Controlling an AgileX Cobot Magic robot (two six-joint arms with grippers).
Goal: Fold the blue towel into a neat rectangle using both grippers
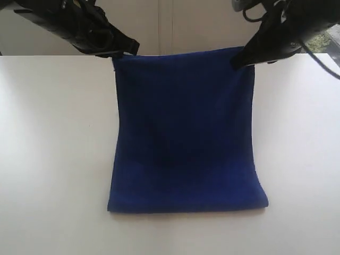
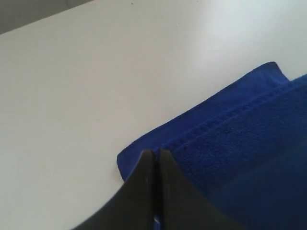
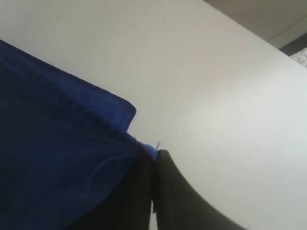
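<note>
Blue towel [image 1: 183, 138], doubled on a white table [image 1: 53, 159]; two black arms [image 1: 64, 21] slant down to its far corners, left gripper [image 1: 123, 52] and right gripper [image 1: 240, 59] each clamping one.

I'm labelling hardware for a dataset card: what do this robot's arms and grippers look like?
Both the left arm and right arm are black and angular, with black cables looping alongside. The left gripper and right gripper each end in two smooth black fingers tapering to a point. No lettering is legible.
</note>
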